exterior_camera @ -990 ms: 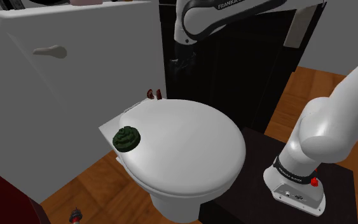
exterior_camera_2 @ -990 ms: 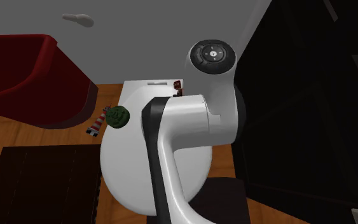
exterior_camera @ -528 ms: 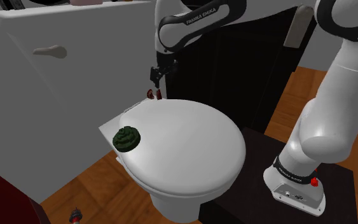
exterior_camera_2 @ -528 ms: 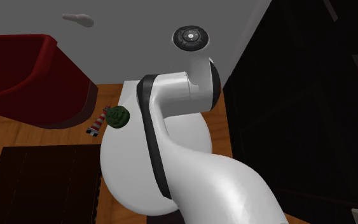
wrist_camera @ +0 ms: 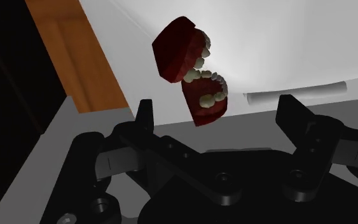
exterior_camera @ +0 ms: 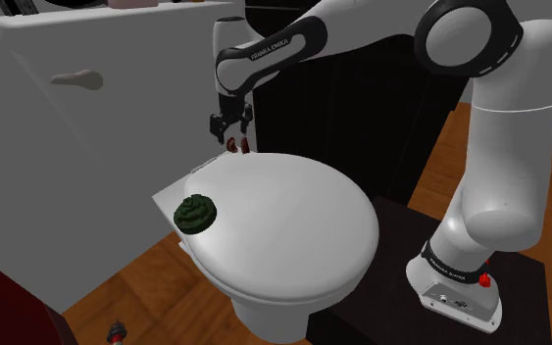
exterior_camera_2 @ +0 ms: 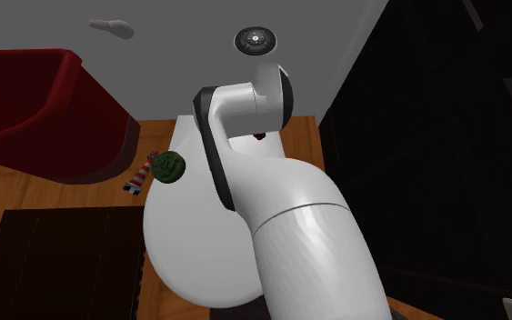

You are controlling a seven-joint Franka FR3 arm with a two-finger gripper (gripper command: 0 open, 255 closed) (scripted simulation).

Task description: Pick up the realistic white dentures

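reaching arm: the white arm (exterior_camera: 499,147) rises from its dark stand (exterior_camera: 430,323) and bends over the toilet toward the tank.
toilet: white, lid (exterior_camera: 293,225) closed, with the white tank (exterior_camera: 117,167) behind it and wooden floor (exterior_camera: 136,284) around it.
pincer: the black pincer (exterior_camera: 229,123) hangs just above the toilet's rear edge, pointing down. in the wrist view its fingers (wrist_camera: 144,114) stand wide apart, released, and the pincer (wrist_camera: 218,105) holds nothing.
green lump: a dark green ridged lump (exterior_camera: 196,214) sits at the toilet's edge on the shoulder view's left, well apart from the pincer.
dentures: the dentures (exterior_camera: 236,146) lie at the toilet's rear edge, just in front of the tank and directly under the pincer. the dentures (wrist_camera: 193,76) show dark red gums and whitish teeth, mouth agape, ahead of the fingers and touching neither.
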